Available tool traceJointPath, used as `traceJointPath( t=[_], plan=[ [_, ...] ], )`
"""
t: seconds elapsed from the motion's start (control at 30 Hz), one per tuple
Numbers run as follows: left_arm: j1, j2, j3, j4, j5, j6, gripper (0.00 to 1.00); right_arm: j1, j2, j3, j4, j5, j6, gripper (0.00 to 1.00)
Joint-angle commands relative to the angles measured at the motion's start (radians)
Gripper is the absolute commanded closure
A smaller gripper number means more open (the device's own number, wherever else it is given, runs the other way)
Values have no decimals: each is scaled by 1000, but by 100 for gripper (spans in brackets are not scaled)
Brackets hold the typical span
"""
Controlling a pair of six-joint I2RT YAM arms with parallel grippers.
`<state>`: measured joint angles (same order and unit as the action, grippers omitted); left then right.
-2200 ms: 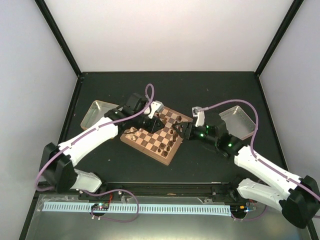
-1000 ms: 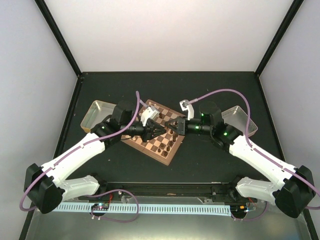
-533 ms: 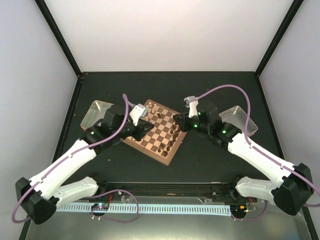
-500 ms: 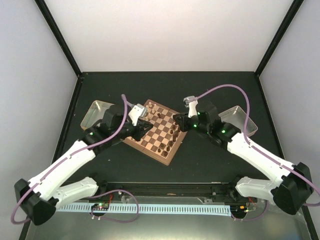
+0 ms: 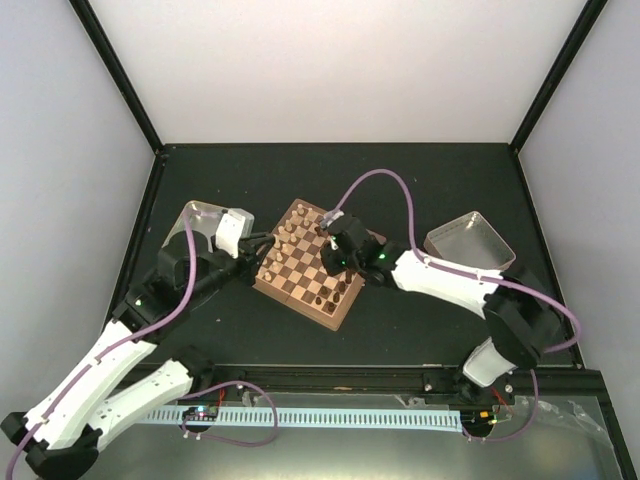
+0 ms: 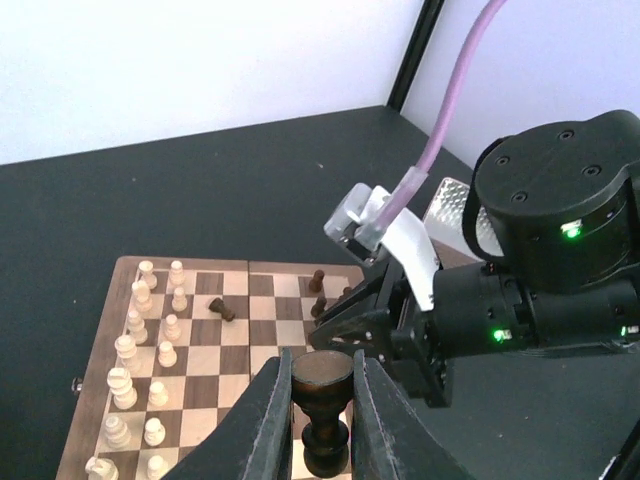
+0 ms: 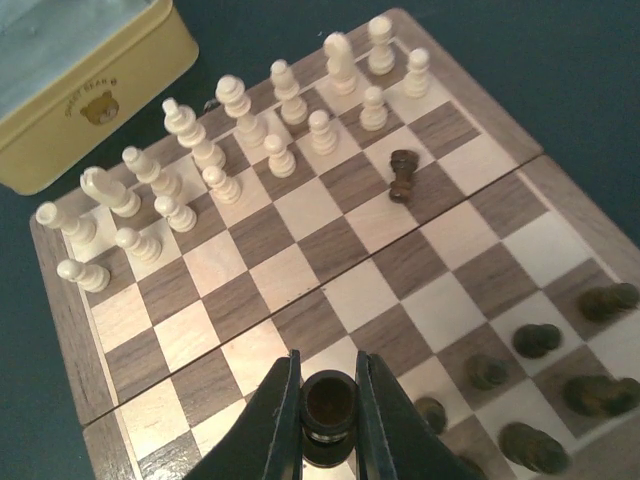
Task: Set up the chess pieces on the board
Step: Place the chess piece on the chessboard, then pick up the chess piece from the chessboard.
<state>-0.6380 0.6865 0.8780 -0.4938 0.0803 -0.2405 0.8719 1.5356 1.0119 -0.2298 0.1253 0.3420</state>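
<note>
The board [image 5: 300,272] lies tilted in the middle of the black table. Cream chess pieces [image 7: 225,140] stand in two rows along one side. Dark pieces [image 7: 540,340] stand at the opposite side, and one dark piece [image 7: 402,176] lies toppled near the cream rows. My left gripper [image 6: 322,365] is shut on a dark brown piece [image 6: 322,415], held upright above the board's near edge [image 6: 200,350]. My right gripper [image 7: 328,375] is shut on another dark piece [image 7: 330,405] above the board's middle squares. From above, the left gripper [image 5: 263,245] is at the board's left edge and the right gripper [image 5: 328,250] over its centre.
A metal tin [image 5: 468,240] sits right of the board. Another tin [image 5: 192,222] sits to the left, partly under the left arm; it looks yellow with a bear print [image 7: 80,90] in the right wrist view. The right arm's wrist [image 6: 520,300] is close in front of the left gripper.
The left gripper has drawn back left to the board's edge. The right gripper has moved left over the board's centre. The left stays shut on its dark piece, and the right has closed on another.
</note>
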Motion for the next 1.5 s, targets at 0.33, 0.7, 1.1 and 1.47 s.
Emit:
traceJointPath(
  t=[0.33,0.7,1.1,1.47],
  plan=[
    [5,41,-14,4,-1,14,91,55,172,51,22,21,-5,87],
    [5,47,-14,3,6,15,91,55,211,128,-81,17,24,66],
    [5,38,-15,-2,-5,15,90,55,291,241,-255,-2,60,66],
    [7,41,-15,1,-1,14,90,55,322,271,-278,0,57,89]
  ],
)
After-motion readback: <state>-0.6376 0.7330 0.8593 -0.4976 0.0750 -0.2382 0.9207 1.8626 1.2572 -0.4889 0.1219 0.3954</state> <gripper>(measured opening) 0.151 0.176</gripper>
